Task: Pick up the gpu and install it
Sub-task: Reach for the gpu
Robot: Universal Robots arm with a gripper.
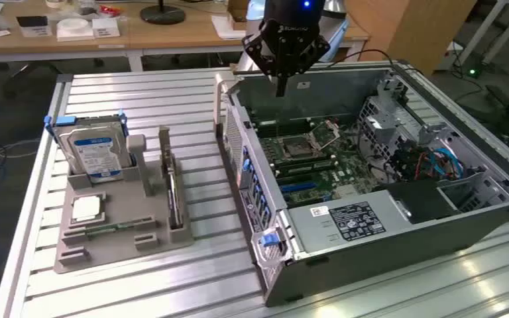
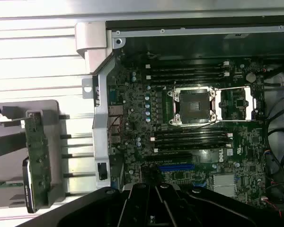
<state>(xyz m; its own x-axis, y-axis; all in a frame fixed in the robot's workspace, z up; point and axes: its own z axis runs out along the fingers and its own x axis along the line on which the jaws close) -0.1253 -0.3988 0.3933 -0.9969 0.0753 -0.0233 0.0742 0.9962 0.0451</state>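
Observation:
The gpu (image 1: 172, 182) stands on edge in the grey holder (image 1: 117, 255), in the slot nearest the computer case, with its silver bracket at the far end. In the wrist view the gpu (image 2: 38, 149) shows its green board face beside the case wall. My gripper (image 1: 281, 90) hangs above the far end of the open case, well apart from the gpu, fingers shut together and holding nothing. Its black body (image 2: 156, 203) looks down on the motherboard (image 2: 132, 101).
The open computer case (image 1: 502, 199) lies on its side on the slatted metal table (image 1: 140, 99). Inside are an empty CPU socket (image 2: 194, 105), memory slots and a blue expansion slot (image 2: 176, 167). The holder also carries a blue-labelled hard drive (image 1: 95, 149), a CPU (image 1: 87, 209) and a memory stick (image 1: 113, 229).

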